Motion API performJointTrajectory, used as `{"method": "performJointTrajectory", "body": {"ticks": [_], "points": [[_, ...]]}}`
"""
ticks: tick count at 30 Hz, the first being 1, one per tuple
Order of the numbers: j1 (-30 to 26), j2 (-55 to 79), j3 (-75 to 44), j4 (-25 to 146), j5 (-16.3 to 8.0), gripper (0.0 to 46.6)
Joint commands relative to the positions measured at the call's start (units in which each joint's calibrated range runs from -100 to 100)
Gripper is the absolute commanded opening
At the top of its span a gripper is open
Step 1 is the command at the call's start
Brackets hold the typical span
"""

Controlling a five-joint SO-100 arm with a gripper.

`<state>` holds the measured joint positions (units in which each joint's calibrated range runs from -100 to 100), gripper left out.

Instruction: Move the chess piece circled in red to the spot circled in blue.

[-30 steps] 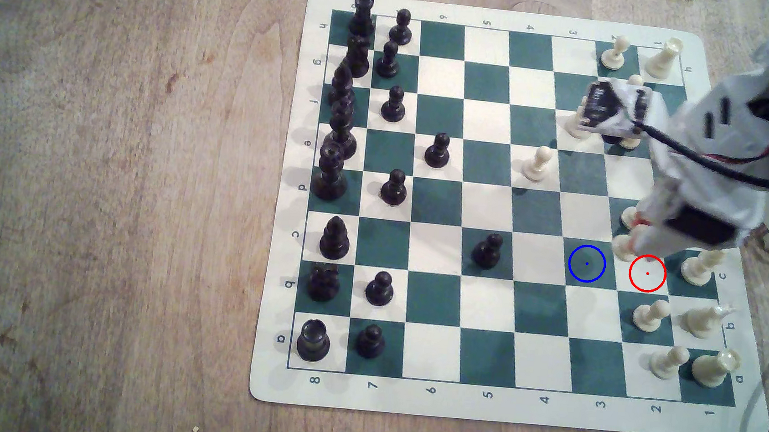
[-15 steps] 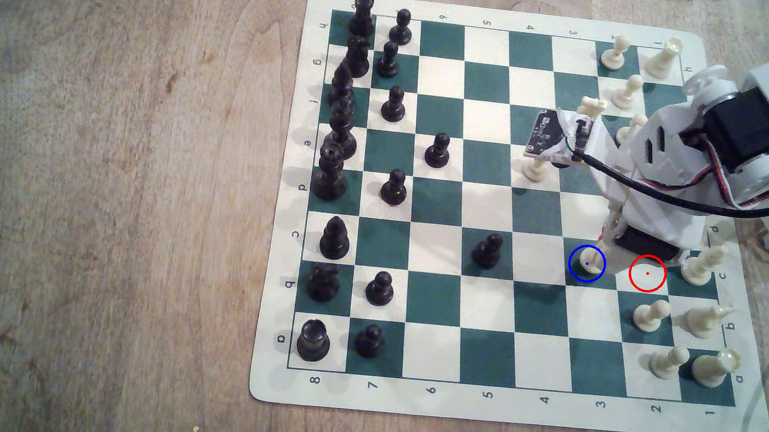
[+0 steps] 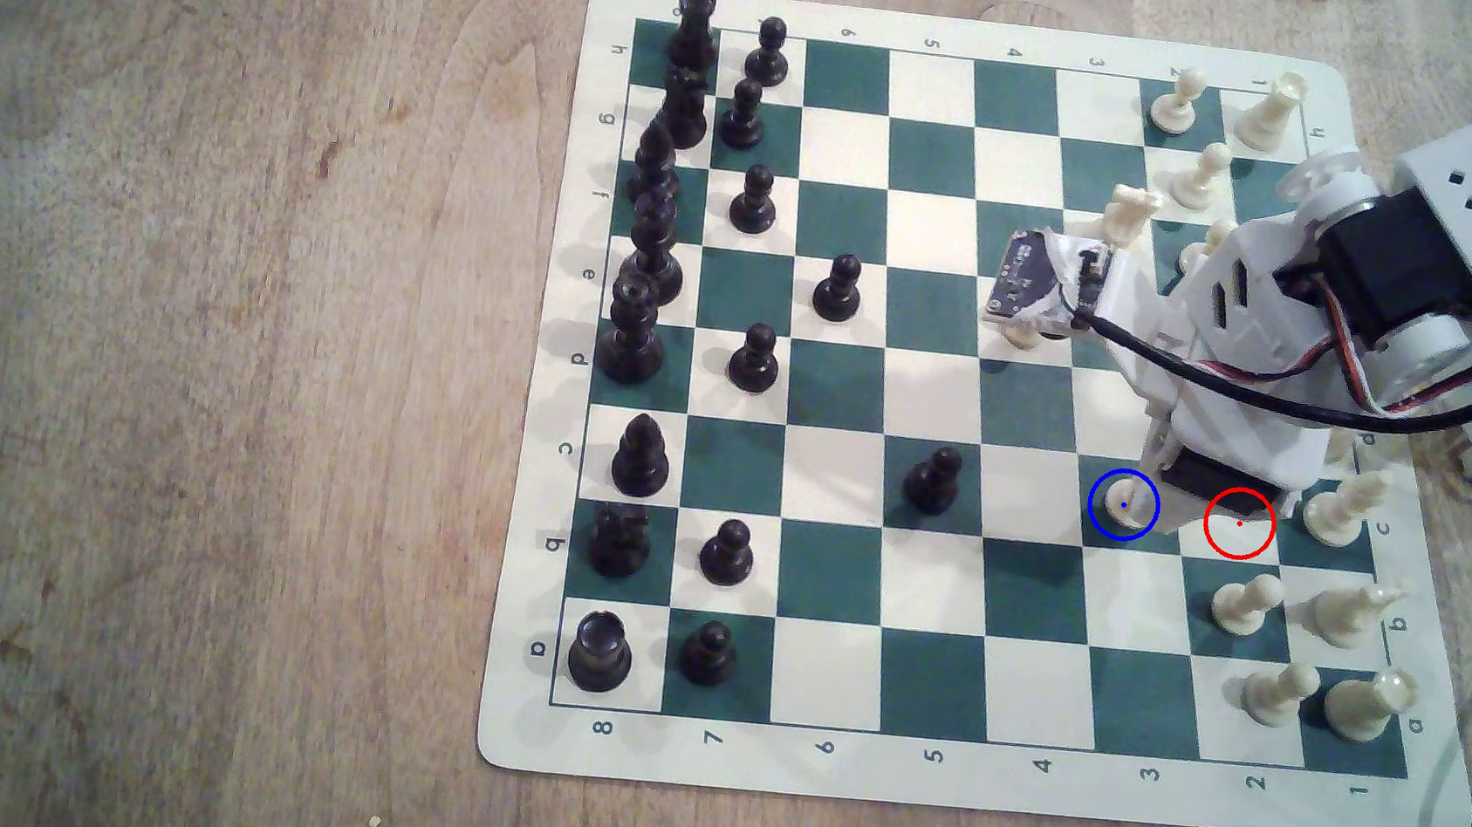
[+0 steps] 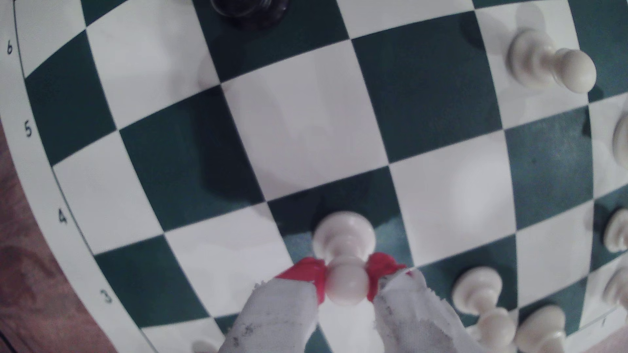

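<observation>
**Pawn at the blue ring, jaws still on it**

My gripper (image 4: 346, 283) is clamped on the head of the cream pawn (image 4: 344, 237); both red-tipped fingers (image 4: 307, 271) press it from either side. The pawn's base sits on the dark green square (image 3: 1101, 524) inside the blue ring, in the exterior view. The red-ringed white square (image 3: 1238, 535), just to the exterior view's right, holds no piece. A cream bishop (image 3: 1341, 511) stands just beyond it. The chessboard (image 3: 958, 776) lies flat on the wooden table (image 3: 219, 355).

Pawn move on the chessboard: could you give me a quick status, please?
Gripper shut on the cream pawn, red-taped fingertips at its head. Pawn base on the blue-ringed green square. Red-ringed white square vacated. Nothing in the way.
</observation>
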<state>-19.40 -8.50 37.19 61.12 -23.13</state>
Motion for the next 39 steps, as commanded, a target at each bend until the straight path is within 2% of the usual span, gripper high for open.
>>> {"method": "performJointTrajectory", "body": {"ticks": [1, 5, 10, 18, 23, 27, 35, 37, 39], "points": [[0.3, -0.4, -2.9, -0.1, 1.2, 6.0], [0.3, -1.2, -2.2, 0.8, 1.5, 14.5], [0.0, -3.2, -1.2, 2.3, 1.8, 18.8], [-1.1, -9.7, 0.7, 8.0, 2.5, 19.6], [-3.1, -18.6, 1.1, 15.1, 2.4, 20.4], [-3.7, -23.6, 5.4, 16.8, 2.5, 20.9], [-3.7, -43.8, 9.8, 27.6, 2.8, 22.3], [-1.7, -47.0, 10.0, 29.0, 3.4, 21.9], [2.7, -49.0, 10.4, 28.6, 4.7, 19.1]]}}
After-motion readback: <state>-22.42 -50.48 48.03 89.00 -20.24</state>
